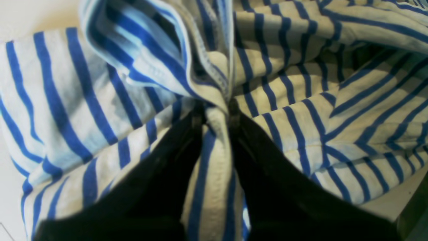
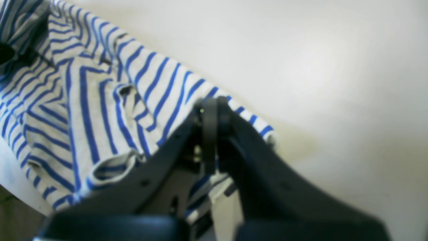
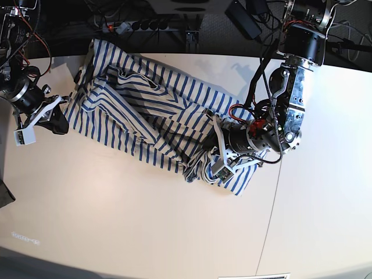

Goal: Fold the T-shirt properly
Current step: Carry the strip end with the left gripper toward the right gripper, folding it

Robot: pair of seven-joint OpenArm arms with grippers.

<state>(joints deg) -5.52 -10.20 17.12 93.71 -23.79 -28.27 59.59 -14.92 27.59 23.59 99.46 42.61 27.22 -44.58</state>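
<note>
Soft, limp striped cotton of the T-shirt, bunched across the counter, is pinched by the left claw, while the right claw is clenched empty beside its hem, a better hold.

You have a pale cream table filling most of the base view, evenly lit, with a thin seam running down its right side. Behind its far edge the background is dark, with a power strip and loose cables.
</note>
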